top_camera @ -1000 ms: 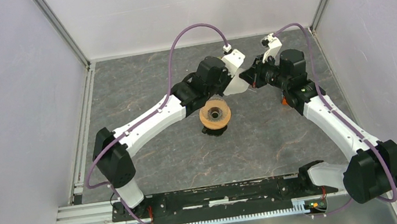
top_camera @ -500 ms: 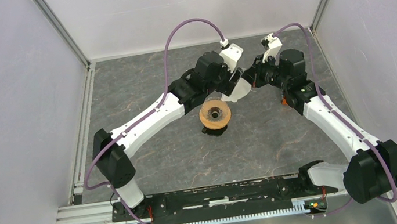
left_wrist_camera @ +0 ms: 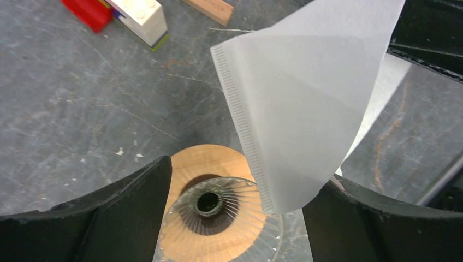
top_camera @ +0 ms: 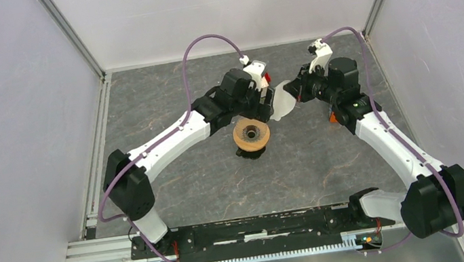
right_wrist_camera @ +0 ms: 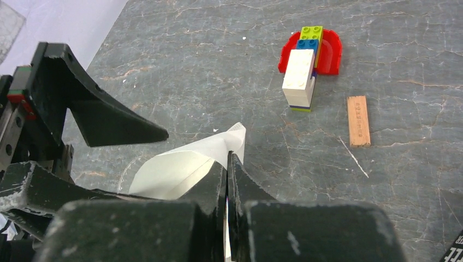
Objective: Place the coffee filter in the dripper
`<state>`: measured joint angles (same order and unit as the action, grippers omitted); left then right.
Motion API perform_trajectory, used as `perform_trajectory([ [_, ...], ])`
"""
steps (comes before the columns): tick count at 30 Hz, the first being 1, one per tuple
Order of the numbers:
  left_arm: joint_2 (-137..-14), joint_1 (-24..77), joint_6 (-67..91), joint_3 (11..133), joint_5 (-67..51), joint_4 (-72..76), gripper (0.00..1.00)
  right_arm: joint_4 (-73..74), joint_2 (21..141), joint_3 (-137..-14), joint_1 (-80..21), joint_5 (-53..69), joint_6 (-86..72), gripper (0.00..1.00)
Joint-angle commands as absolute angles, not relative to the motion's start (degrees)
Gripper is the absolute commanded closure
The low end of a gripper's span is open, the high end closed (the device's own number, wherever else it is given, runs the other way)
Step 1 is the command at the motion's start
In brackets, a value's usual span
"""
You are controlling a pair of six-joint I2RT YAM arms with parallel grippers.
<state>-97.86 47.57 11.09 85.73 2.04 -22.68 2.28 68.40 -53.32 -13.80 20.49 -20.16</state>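
Note:
The coffee filter [top_camera: 283, 100], a white paper cone, hangs in the air just right of and above the dripper [top_camera: 251, 135]. My right gripper [right_wrist_camera: 227, 158] is shut on the filter [right_wrist_camera: 180, 172] at its open rim. In the left wrist view the filter [left_wrist_camera: 306, 109] hangs flat with its rounded edge low over the dripper's [left_wrist_camera: 218, 218] ribbed glass and tan ring. My left gripper [left_wrist_camera: 240, 213] is open, its fingers wide on either side of the dripper. The filter's edge lies close to the right finger [left_wrist_camera: 371, 224], and nothing is pinched.
A stack of toy blocks on a red piece [right_wrist_camera: 308, 60] and a small wooden slat [right_wrist_camera: 358, 120] lie on the grey table beyond the grippers. The two grippers stand close together over the table's back middle. White walls close in the table.
My left gripper has opened, let go of the filter and moved a little lower. The filter now hangs from the right gripper alone, which has hardly moved.

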Motion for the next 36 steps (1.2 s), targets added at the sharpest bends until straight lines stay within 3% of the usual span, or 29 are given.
perform_trajectory([
  [1, -95.8, 47.1, 18.8, 85.2, -2.9, -19.9, 0.13, 1.3, 66.9, -55.3, -13.4, 20.8, -20.7, 1.00],
  [10, -98.3, 41.4, 29.3, 84.3, -13.5, -15.8, 0.38, 0.6, 66.9, -54.9, -13.3, 21.7, -21.2, 1.00],
  [28, -100.6, 40.4, 43.7, 82.8, -21.3, -11.6, 0.38, -0.9, 67.3, -53.3, -12.6, 20.4, -26.1, 1.00],
  [36, -102.2, 40.3, 46.8, 84.3, -22.5, -11.7, 0.34, -0.5, 67.1, -53.3, -11.7, 19.2, -27.7, 1.00],
])
